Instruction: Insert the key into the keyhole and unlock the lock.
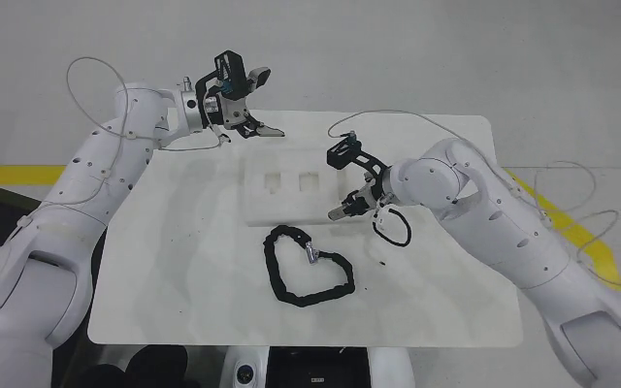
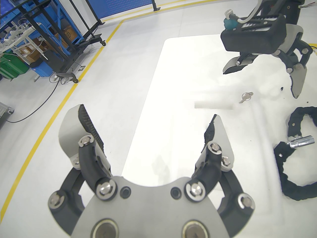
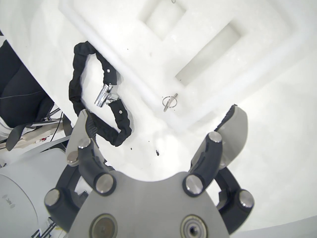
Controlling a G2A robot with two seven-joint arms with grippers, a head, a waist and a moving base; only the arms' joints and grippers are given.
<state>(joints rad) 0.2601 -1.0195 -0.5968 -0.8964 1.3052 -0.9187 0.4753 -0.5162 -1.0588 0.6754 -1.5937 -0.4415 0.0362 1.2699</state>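
A black fabric-covered chain lock (image 1: 303, 272) lies in a heart-shaped loop on the white table, its chrome lock cylinder (image 1: 311, 254) at the top of the loop. In the right wrist view the cylinder (image 3: 102, 95) joins the chain's two ends. The small silver key (image 3: 169, 102) with its ring rests on the rim of the white foam tray (image 3: 260, 13), just beyond my right gripper (image 3: 159, 115), which is open and holds nothing. The key (image 2: 246, 97) lies under that gripper (image 2: 263, 80). My left gripper (image 2: 148, 117) hangs open and holds nothing over the table's far left corner (image 1: 254, 134).
The foam tray (image 1: 254, 199) with three rectangular recesses sits mid-table behind the chain. A black cable loop (image 1: 393, 228) hangs by the right wrist. Bare table (image 1: 184, 281) lies left of the chain. Blue racks (image 2: 37, 25) and yellow floor lines stand beyond the table.
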